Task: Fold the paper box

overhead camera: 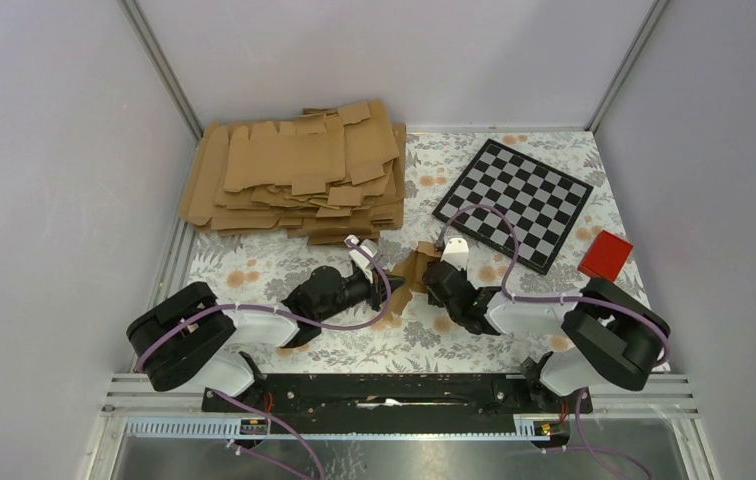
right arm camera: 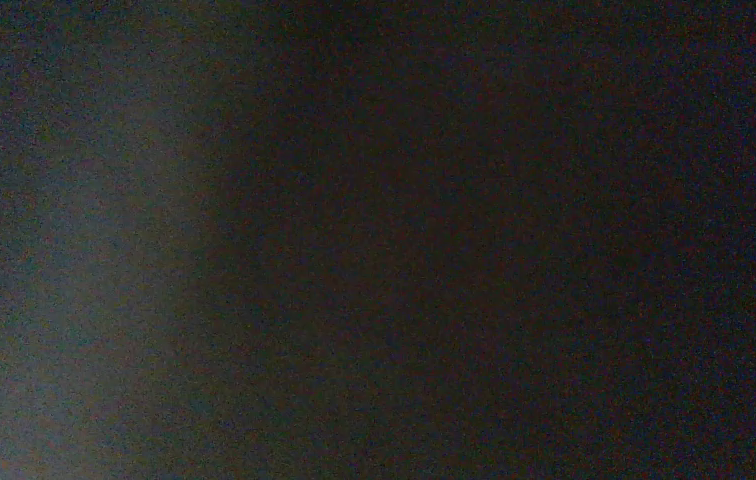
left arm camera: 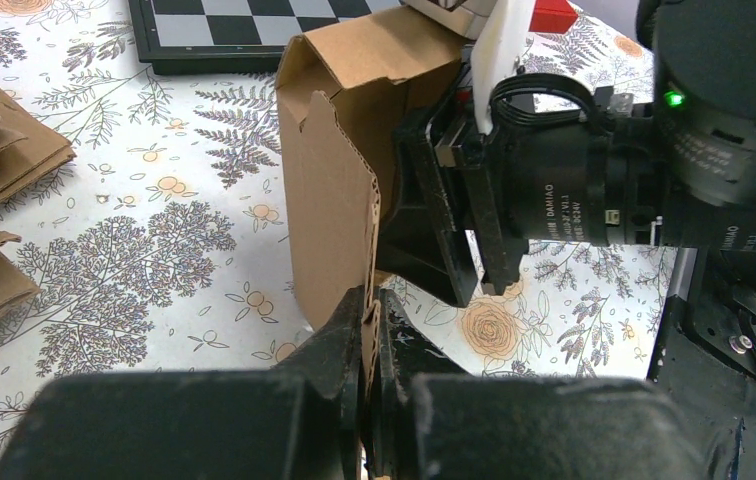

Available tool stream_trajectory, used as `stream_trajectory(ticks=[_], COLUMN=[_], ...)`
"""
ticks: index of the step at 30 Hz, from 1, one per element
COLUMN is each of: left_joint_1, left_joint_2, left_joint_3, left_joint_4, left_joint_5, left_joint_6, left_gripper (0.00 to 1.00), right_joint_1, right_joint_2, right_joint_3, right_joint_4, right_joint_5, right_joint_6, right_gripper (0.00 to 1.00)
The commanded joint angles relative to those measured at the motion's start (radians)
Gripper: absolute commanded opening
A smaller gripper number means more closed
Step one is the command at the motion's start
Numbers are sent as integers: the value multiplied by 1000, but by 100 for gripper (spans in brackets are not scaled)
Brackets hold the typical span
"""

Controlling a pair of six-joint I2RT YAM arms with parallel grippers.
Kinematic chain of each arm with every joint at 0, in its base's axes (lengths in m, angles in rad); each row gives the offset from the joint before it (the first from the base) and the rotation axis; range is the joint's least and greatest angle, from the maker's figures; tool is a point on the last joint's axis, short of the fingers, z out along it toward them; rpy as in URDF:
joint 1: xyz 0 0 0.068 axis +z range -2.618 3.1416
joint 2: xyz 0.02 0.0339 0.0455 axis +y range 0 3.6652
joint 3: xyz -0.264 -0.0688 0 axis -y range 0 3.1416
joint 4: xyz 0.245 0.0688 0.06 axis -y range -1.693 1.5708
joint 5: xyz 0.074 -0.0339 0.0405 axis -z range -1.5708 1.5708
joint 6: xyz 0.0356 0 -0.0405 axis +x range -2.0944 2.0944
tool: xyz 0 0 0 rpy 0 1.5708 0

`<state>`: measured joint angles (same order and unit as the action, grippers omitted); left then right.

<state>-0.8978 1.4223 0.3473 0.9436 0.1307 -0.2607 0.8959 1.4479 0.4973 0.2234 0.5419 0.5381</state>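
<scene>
The paper box [overhead camera: 410, 272] is a small brown cardboard piece, partly folded and standing upright on the flowered table between my two grippers. In the left wrist view the paper box [left arm camera: 329, 200] rises as a tall open sleeve with a notched flap. My left gripper [left arm camera: 376, 312] is shut on its lower corrugated edge. From above, the left gripper [overhead camera: 391, 287] meets it from the left. My right gripper [left arm camera: 481, 290] presses against the box's right side, its fingers [left arm camera: 434, 240] close to the cardboard. From above, the right gripper [overhead camera: 428, 278] touches the box. The right wrist view is all dark.
A big pile of flat cardboard blanks [overhead camera: 294, 175] lies at the back left. A checkerboard [overhead camera: 514, 200] sits at the back right with a small red block [overhead camera: 605, 255] beside it. Grey walls close the table on three sides.
</scene>
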Motion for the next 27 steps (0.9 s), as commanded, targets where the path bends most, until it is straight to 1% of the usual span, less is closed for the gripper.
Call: stream_trajectory(ticks=[1,5,10,13,20,27], left_joint_1=[-7,-6,-7,-6,-6,-6], left_joint_2=[17,17,14,10,-2,-6], left_joint_3=[16,16,16,15,9,10], left_joint_4=[-22,-23,-26,-29,-30,-34], left_joint_5=[50,46,38,28,5,7], left_joint_6=[-12,-12,-9,-8,-3,-3], left_gripper=[0,0,0,0,0,0], right_joint_1=[9,9,9,9,9,10], right_joint_2=[71,141,133,99,-50,-93], right_joint_3=[55,108,110,108,78,59], right_joint_4=[8,-62,-67,-67,-65,-65], right_joint_5=[-39,-50,-59,-64,-66,-77], right_joint_6=[2,6,3,2,-21,-23], right_gripper=[44,42,45,44,44,45])
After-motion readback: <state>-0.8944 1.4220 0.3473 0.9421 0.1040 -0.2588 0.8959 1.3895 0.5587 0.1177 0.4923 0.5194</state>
